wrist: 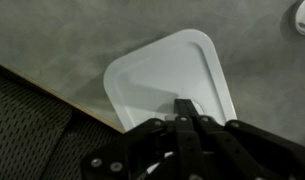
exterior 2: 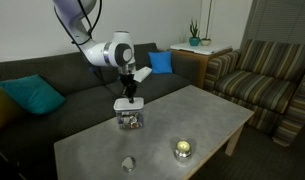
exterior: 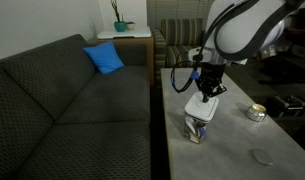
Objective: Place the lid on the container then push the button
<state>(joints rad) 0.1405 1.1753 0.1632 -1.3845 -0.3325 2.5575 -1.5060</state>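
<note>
- A dark grey sofa [exterior: 52, 100] fills the 9 o'clock side in an exterior view, with a blue cushion [exterior: 105, 58] leaning on its backrest towards 12 o'clock.
- A potted plant [exterior: 119, 20] stands on a wooden side table beyond the sofa's far end.
- The grey table [exterior: 237, 140] runs along the sofa's right edge. The container [exterior: 197, 130] stands on it close to the edge nearest the sofa, with colourful items showing through its clear walls.
- The lid [exterior: 200, 104] lies flat directly above the container, at its 12 o'clock. In both exterior views it looks level with the top of the walls, but at this size I cannot tell whether it is fully seated.
- The gripper [exterior: 205, 90] points straight down over the lid. In the wrist view it comes in from 6 o'clock, and its fingers [wrist: 183, 104] are drawn narrow, over the middle of the white lid [wrist: 172, 75].
- A small round metallic object [exterior: 255, 112] sits on the table at about 2 o'clock from the container, well apart from it.
- A flat grey disc [exterior: 261, 156] lies at roughly 4 o'clock from the container, near the table's front edge.
</note>
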